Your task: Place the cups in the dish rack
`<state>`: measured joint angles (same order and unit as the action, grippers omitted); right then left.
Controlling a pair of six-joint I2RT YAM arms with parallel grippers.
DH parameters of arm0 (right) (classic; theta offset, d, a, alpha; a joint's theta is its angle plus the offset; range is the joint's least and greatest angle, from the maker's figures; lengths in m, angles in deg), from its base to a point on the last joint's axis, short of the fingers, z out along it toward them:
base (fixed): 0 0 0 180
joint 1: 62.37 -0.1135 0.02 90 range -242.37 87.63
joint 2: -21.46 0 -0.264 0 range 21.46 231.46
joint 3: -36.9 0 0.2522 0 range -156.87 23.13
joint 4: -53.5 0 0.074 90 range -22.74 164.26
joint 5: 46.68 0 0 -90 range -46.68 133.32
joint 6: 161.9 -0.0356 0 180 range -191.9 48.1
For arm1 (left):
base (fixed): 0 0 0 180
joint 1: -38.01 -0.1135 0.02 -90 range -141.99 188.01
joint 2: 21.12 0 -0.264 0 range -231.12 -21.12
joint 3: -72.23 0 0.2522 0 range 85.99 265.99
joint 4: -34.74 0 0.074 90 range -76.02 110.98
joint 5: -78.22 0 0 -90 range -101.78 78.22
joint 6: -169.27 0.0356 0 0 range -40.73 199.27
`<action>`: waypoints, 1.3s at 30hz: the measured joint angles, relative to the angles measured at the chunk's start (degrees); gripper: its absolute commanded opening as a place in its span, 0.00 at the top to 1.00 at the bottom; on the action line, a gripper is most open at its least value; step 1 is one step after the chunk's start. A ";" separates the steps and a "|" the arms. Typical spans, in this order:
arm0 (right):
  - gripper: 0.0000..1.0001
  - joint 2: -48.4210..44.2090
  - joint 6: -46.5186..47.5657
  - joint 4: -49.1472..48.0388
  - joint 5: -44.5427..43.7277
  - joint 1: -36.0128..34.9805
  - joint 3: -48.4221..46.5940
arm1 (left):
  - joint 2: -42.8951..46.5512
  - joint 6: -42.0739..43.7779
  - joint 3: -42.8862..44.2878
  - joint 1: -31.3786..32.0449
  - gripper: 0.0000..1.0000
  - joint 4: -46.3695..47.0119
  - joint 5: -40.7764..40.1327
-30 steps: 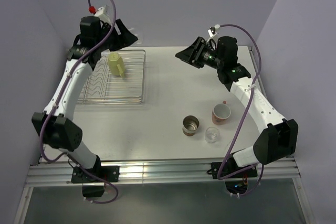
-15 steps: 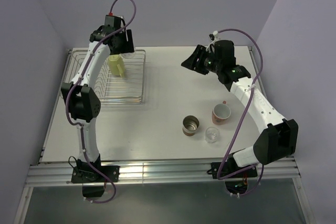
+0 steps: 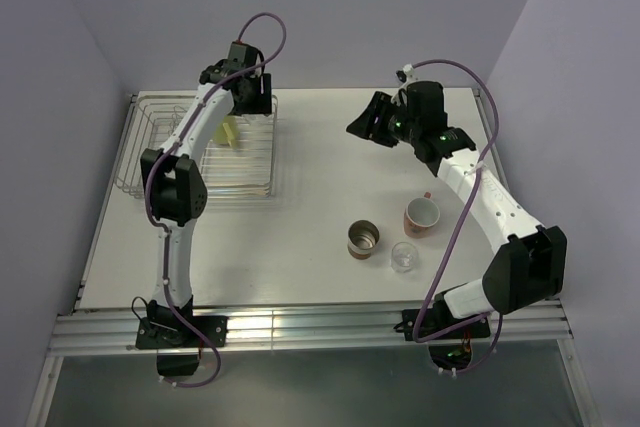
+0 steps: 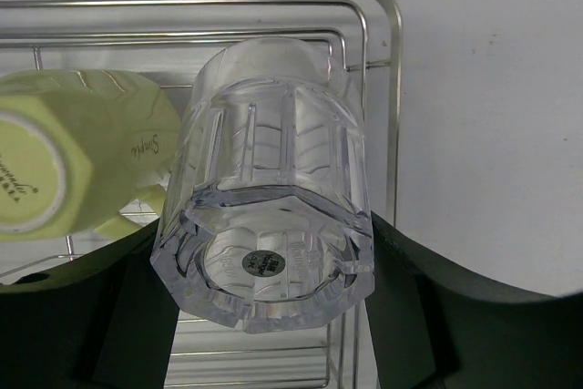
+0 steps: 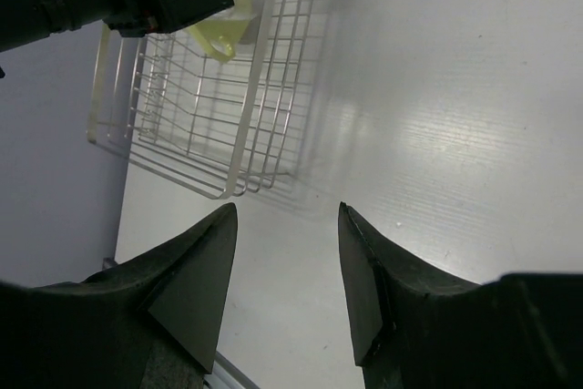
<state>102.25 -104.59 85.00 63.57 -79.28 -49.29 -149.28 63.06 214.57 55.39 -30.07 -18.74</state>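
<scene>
Clear tumbler [image 4: 264,216]: thick faceted glass, glossy, transparent, with bright highlights along the ribs; pale yellow mug [image 4: 73,161] looks like glazed ceramic, smooth with a soft sheen; dish rack [image 4: 398,97] is thin silver metal wire, polished and reflective. Worktop [image 5: 437,134]: white, matt, with a faint fine grain showing under the light; jaws of left gripper [image 4: 264,257] and right gripper [image 5: 286,216] are black, matt and plastic-looking. Brown cup [image 3: 364,239] carries a metallic sheen, salmon-pink mug [image 3: 422,215] has a smooth white inside, second tumbler [image 3: 404,256] is clear glass.
</scene>
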 measured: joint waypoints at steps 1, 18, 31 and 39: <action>0.44 -0.02 0.11 -0.04 -0.09 0.00 0.20 | -0.52 0.00 0.00 0.07 1.00 -0.02 -0.17; 0.44 -0.02 1.22 -0.04 -0.11 0.02 1.62 | -6.14 -0.44 0.00 -0.07 0.90 -0.48 -1.46; 0.44 -0.02 1.92 0.31 -0.17 0.02 1.62 | -6.75 -1.25 0.00 -0.07 0.21 -0.15 -1.73; 0.44 -0.02 2.16 0.48 -0.33 0.02 1.62 | -6.73 -1.57 -0.31 -0.07 0.09 0.92 -2.19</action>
<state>102.23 -102.42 85.48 63.24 -79.26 -47.67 -156.01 61.49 214.26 55.33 -29.15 -20.93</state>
